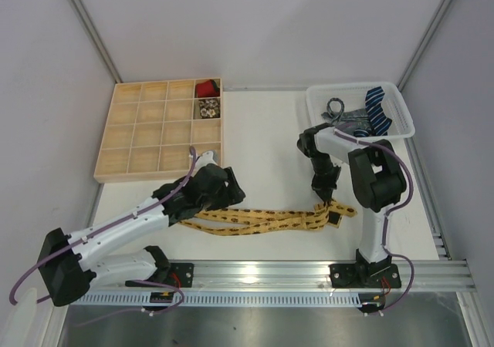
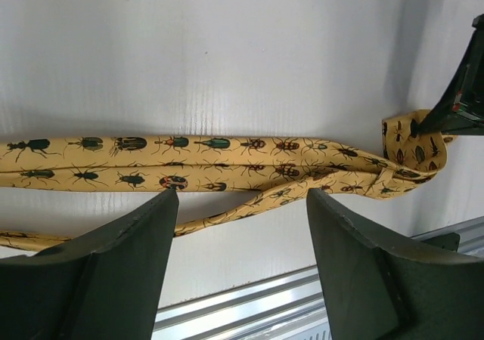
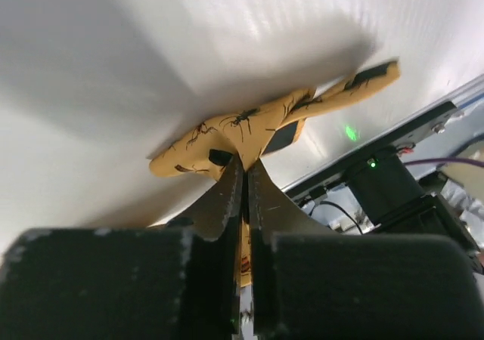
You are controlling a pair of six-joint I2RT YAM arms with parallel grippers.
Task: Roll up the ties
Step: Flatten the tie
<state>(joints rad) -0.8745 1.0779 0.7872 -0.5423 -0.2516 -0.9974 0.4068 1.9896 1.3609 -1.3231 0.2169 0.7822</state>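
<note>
White arm links [image 1: 123,227], black joints [image 1: 376,179], purple cables [image 1: 400,173], dark matte wedge-shaped fingers [image 2: 106,279].

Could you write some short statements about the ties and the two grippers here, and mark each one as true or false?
1. The right gripper is shut on the yellow beetle-print tie. True.
2. The left gripper is shut on that tie too. False: it is open, with its fingers apart over the tie.
3. A navy striped tie lies in the white basket. True.
4. The red rolled tie sits in the basket. False: it is in a compartment of the wooden tray.
</note>
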